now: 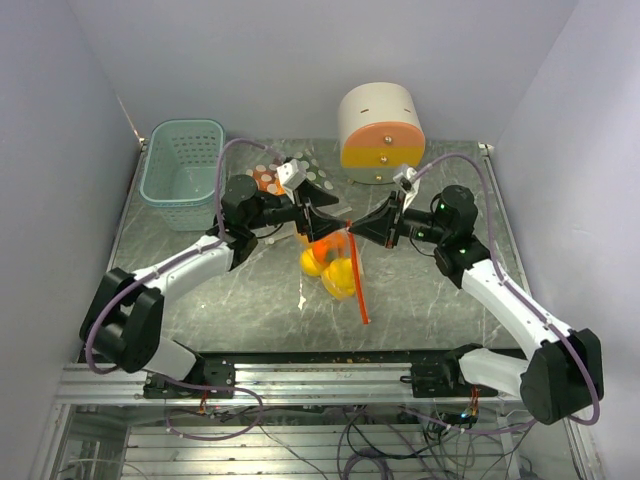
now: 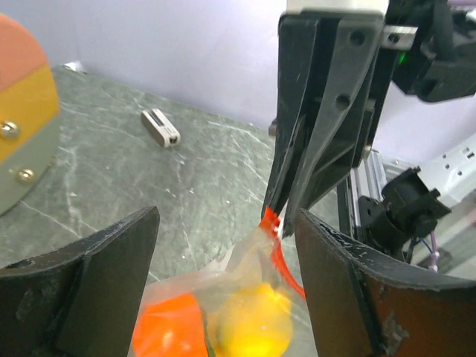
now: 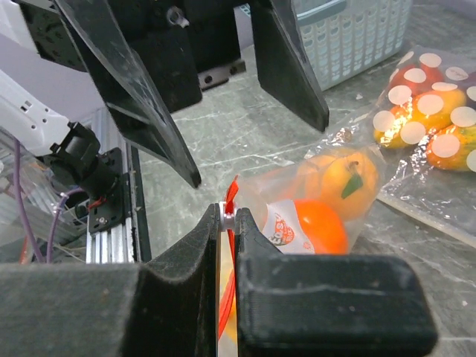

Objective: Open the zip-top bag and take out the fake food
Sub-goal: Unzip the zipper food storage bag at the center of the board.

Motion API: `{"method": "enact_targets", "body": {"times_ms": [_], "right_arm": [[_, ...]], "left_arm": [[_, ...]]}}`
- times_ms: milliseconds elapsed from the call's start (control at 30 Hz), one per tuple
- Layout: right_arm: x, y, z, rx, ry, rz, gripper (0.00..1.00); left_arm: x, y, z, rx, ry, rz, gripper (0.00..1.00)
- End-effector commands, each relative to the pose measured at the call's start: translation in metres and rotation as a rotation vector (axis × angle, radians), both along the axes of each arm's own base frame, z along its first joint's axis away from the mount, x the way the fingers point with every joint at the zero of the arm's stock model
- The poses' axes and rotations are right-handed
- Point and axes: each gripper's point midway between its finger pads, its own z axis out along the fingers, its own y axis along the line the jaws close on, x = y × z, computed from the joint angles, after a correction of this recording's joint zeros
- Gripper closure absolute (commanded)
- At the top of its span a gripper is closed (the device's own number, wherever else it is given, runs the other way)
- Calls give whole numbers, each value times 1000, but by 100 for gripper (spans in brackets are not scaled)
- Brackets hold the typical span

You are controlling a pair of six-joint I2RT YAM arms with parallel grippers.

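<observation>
Above the centre of the grey marbled worktop (image 1: 240,300) hangs a clear zip-top plastic bag with a red zip strip (image 1: 340,262), between the two arms. Glossy yellow and orange plastic fruits (image 1: 338,278) are inside the bag, bunched together; one orange piece shows a green stalk. Right fingers (image 3: 186,260) are closed tight on the bag's top edge, pinching it at the red strip. The strip trails down toward the near edge. Left fingers (image 2: 89,290) are spread wide, one either side of the bag's top, holding nothing — no contact with the plastic that I can see.

Behind:
- teal slatted plastic basket (image 1: 183,170), far left
- cream-and-orange round container (image 1: 380,130), far centre
- second clear packet with white dots (image 1: 268,178), near the basket — coloured pieces inside
</observation>
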Motion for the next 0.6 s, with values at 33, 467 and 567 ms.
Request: {"method": "enact_targets", "body": {"times_ms": [33, 467, 567], "right_arm": [[0, -8, 36, 11, -100, -54, 100], [-1, -7, 39, 10, -102, -34, 100], [0, -8, 39, -1, -107, -41, 100]], "left_arm": [[-9, -7, 7, -3, -113, -120, 15], [-29, -23, 17, -116, -131, -406, 52], [-38, -17, 22, -168, -131, -475, 91]]}}
